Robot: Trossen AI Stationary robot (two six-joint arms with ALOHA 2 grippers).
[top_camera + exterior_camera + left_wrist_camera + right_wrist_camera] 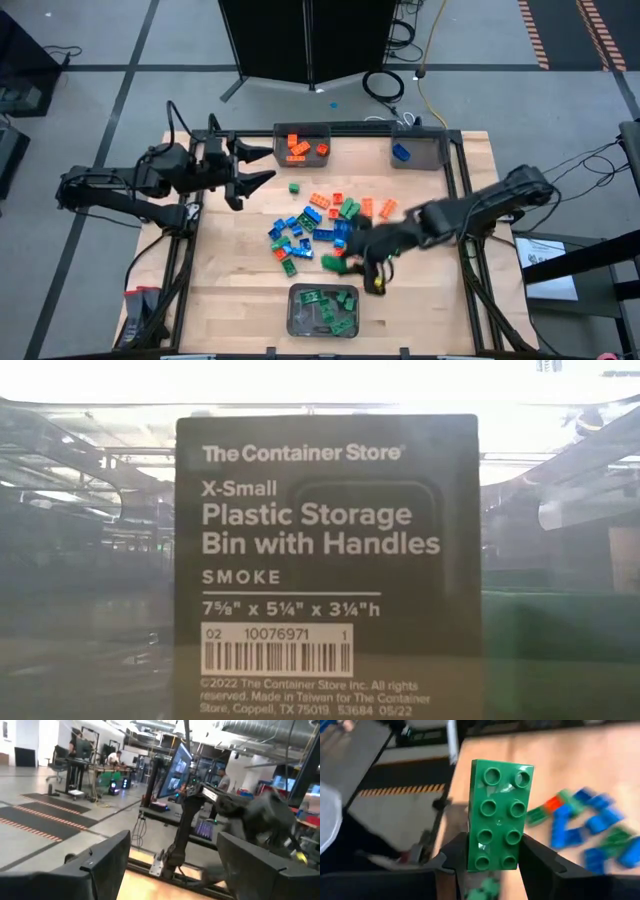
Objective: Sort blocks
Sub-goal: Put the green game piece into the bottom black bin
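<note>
Orange, green and blue blocks (318, 226) lie scattered mid-table; in the right wrist view they blur past (592, 822). My right gripper (366, 262) hovers at the pile's near right side, between the pile and the green-filled bin (323, 311), shut on a green two-by-four block (500, 815). My left gripper (268, 165) hangs open and empty above the table's far left, beside the bin of orange blocks (302, 147). Its fingers (95, 865) point out toward the room. A blue block rests in the far right bin (418, 151). My right gripper pinches the green block between its two fingers (452, 857), one on each long side at one end of the block (496, 855). The studded face is toward the wrist camera. The rest of the block sticks out past the fingertips, lifted clear of the table.
Three grey bins stand on the wooden table: two at the far edge, one at the near edge. The near bin's label (325, 560) fills the low view. A black metal frame (458, 175) edges the table. People and equipment show in the room beyond.
</note>
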